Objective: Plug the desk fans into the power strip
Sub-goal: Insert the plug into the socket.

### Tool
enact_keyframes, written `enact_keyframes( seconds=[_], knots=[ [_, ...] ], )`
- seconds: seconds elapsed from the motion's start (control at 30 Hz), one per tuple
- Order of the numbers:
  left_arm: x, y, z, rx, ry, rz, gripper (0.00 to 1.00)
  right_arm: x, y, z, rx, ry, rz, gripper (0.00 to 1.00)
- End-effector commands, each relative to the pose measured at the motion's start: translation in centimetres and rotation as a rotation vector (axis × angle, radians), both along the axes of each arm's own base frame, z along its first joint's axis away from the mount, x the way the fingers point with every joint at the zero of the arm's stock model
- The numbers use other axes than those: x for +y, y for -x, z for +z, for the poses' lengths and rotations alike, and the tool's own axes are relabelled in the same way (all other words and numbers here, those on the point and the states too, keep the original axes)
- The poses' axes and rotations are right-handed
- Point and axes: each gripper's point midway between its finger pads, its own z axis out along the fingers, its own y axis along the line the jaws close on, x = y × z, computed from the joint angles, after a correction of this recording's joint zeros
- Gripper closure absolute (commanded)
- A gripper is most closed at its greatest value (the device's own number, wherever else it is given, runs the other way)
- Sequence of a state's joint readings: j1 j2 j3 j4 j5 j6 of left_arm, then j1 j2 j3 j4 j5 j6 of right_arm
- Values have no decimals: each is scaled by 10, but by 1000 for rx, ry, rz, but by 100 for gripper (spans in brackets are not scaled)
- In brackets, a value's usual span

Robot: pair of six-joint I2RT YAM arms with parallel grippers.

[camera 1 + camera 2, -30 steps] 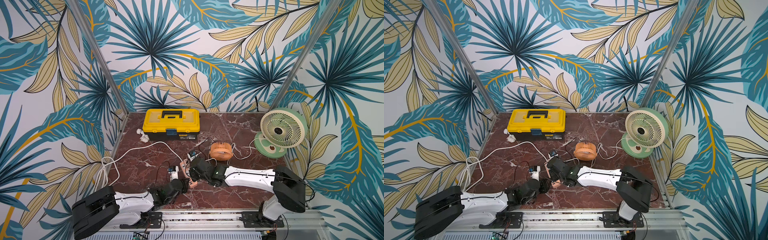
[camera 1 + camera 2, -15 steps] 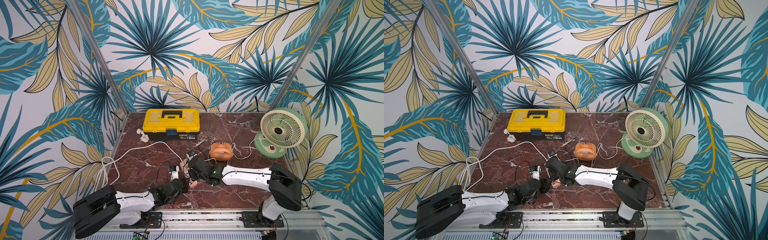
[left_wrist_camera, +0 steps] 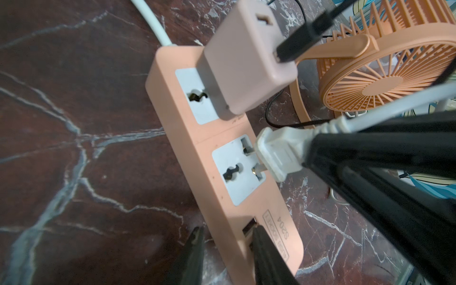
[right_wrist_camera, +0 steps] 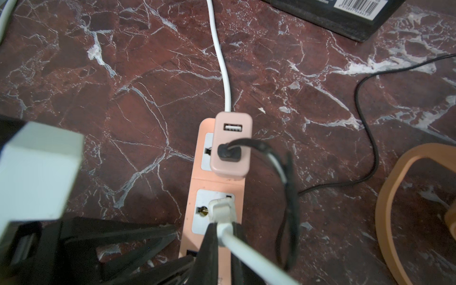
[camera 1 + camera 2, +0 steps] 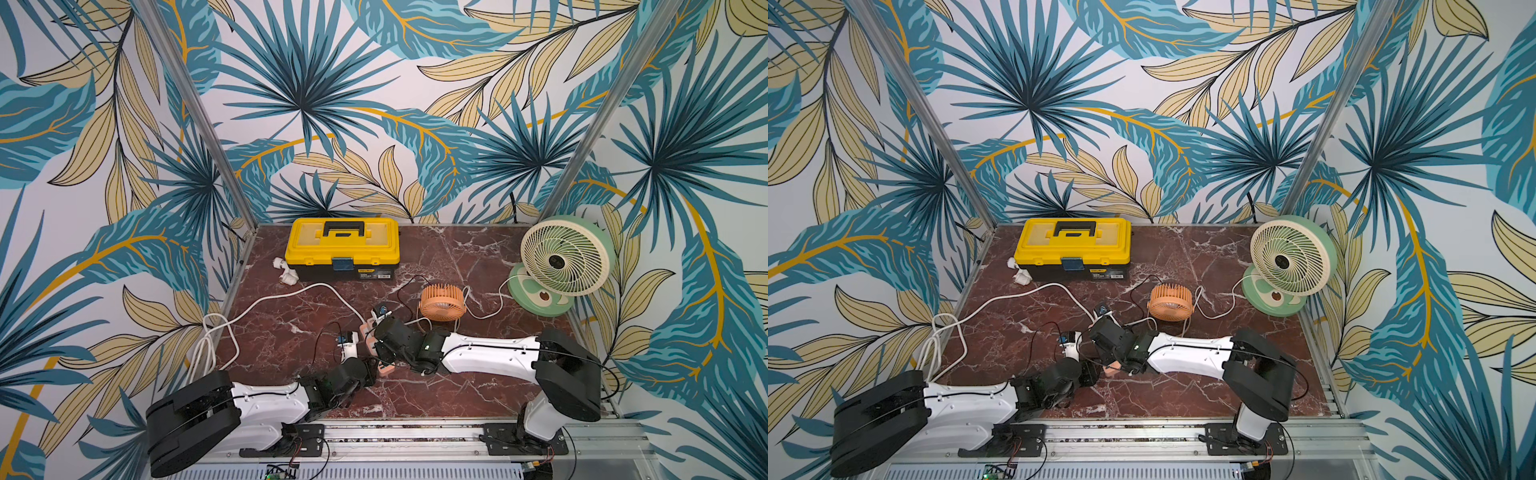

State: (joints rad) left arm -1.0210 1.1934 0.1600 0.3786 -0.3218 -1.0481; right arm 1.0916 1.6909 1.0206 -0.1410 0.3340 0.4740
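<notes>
Right gripper point(image 4: 223, 230) crept along power strip point(image 3: 197, 158), pinching white plug point(image 3: 278, 153); left gripper point(image 3: 227, 229) astride strip edge, grip unclear.

The power strip point(image 3: 195, 158) is a short pink-orange bar with two white sockets. It lies flat on the table point(image 5: 286, 332), near the front. The green fan point(image 5: 565, 257) stands up at the back right, well apart. Its white plug point(image 3: 278, 153) is tilted at one socket point(image 3: 234, 177), with both prongs only partly in.
</notes>
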Motion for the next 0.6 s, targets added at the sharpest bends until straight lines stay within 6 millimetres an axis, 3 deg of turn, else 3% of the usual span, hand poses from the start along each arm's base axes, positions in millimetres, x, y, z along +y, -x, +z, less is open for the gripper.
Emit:
enact_keyframes(
  seconds=[0.0, 0.23, 0.57],
  knots=[
    [5, -1, -7, 15, -41, 11, 64, -13, 2, -17, 6, 69, -29, 100],
    [5, 0, -7, 16, -41, 11, 64, -19, 1, -19, -4, 97, -51, 100],
    [4, -1, -6, 16, -43, 7, 64, -11, 10, -28, -14, 140, -21, 100]
  ],
)
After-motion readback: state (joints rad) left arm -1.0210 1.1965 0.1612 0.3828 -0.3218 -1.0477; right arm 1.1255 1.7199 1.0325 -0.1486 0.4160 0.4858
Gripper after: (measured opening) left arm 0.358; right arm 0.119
